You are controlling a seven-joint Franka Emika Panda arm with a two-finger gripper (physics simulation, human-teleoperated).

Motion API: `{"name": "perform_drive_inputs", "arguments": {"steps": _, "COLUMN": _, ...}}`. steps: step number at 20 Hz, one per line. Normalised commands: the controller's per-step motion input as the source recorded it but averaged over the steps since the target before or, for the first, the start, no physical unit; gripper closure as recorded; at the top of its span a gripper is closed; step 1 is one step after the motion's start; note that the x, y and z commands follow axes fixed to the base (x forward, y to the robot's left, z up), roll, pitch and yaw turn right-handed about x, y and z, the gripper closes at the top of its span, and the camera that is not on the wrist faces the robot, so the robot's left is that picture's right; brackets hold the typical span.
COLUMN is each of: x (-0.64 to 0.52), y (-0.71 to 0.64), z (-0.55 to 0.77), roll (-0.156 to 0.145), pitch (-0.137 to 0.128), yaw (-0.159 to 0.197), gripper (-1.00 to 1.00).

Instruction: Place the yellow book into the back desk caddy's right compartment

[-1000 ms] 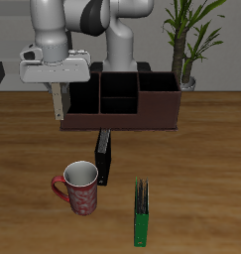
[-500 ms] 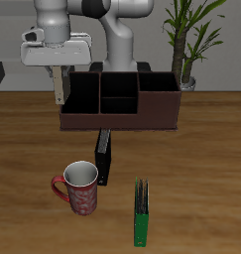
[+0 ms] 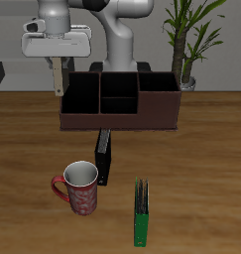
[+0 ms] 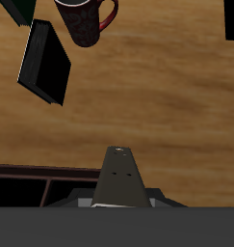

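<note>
The gripper (image 3: 58,71) holds the yellow book (image 3: 58,77) pinched tight, and the book hangs straight down, long side up and down. It is high up, just off the end of the back desk caddy (image 3: 119,101). The right compartment (image 3: 80,97) is down and to the side. Since a second ago the book has gone up higher

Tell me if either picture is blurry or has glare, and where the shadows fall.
Exterior view: sharp, flat even light, no glare; no clear shadows under the mug or beside the green book. Wrist view: also sharp, though the yellow book in the gripper looms large and tapers, and the mug is cut off at the edge.
</note>
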Motion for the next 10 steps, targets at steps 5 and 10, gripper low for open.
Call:
{"name": "perform_drive_inputs", "arguments": {"steps": 5, "x": -0.28, "y": -0.03, "z": 0.13, "roll": -0.012, "pitch": -0.027, "yaw": -0.005, "gripper": 1.00}}
{"name": "perform_drive_inputs", "arguments": {"steps": 10, "x": -0.21, "y": 0.00, "z": 0.03, "roll": -0.002, "pitch": -0.006, "yaw": -0.013, "gripper": 1.00}}
